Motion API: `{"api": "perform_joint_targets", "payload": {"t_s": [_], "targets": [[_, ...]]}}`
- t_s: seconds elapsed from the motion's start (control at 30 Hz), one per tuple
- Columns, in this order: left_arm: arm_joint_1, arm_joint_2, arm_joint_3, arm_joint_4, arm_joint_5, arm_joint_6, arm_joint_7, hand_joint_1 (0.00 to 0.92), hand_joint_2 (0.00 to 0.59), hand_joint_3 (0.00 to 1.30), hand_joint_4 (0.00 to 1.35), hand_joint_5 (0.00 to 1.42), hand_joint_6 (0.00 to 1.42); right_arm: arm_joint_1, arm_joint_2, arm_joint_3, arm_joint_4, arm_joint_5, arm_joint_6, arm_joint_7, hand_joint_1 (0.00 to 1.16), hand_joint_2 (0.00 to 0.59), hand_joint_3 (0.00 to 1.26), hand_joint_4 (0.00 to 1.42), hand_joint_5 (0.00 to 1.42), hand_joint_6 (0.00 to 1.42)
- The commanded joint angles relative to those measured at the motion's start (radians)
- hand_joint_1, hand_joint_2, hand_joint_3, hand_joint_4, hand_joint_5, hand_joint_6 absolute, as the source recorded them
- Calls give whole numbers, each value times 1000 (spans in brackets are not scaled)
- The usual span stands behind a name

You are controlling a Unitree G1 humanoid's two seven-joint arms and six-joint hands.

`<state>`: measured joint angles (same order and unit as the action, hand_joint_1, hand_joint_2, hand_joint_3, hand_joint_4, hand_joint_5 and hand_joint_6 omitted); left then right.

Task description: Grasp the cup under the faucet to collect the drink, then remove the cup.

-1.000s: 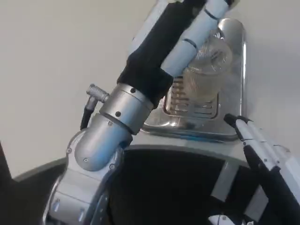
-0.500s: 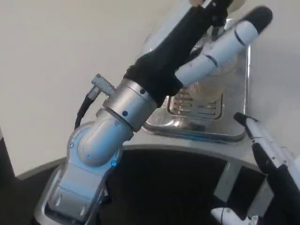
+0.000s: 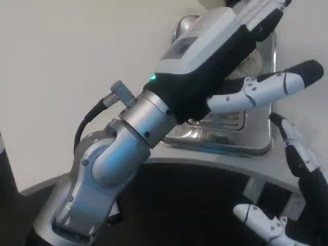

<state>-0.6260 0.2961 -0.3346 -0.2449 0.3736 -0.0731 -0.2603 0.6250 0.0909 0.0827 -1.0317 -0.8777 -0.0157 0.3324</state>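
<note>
- The left hand (image 3: 225, 46) reaches toward 1 o'clock over the metal drip tray (image 3: 230, 138), its thumb stretched out toward 3 o'clock.
- The cup (image 3: 251, 64) shows only as a sliver just behind the palm; I cannot tell whether the hand grips it.
- The right hand (image 3: 300, 174) waits at 4 o'clock, fingers apart, holding nothing.

A plain white worktop (image 3: 61, 61) carries a shiny metal drip tray (image 3: 233, 143) with a slotted grate, at its near edge.
</note>
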Motion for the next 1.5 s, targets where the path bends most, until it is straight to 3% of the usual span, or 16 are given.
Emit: {"api": "perform_joint_targets", "payload": {"t_s": [0.03,0.2,0.33,0.53,1.03,1.5], "targets": [[12,-4,-47,5,20,-66,-40,0,220,0,0,0,0,-28,23,-8,-3,23,48,-44,345,153,15,21,60,144],[14,-4,-40,20,23,-82,-40,0,215,0,0,0,0,-97,9,-52,13,40,100,-67,495,153,1,21,50,143],[14,-2,-39,29,25,-95,-42,0,211,0,0,0,0,-159,7,-63,52,42,142,-96,656,174,0,0,28,144],[15,2,-32,42,22,-102,-44,0,207,0,0,0,0,-204,8,-54,107,56,184,-146,690,254,0,0,6,156],[17,1,-28,71,37,-131,-36,0,207,0,0,0,0,-375,9,17,291,79,292,-340,837,284,0,0,3,178],[18,10,-13,83,38,-142,-29,0,215,0,0,0,0,-454,-23,21,363,134,334,-381,868,309,0,0,13,178]]}}
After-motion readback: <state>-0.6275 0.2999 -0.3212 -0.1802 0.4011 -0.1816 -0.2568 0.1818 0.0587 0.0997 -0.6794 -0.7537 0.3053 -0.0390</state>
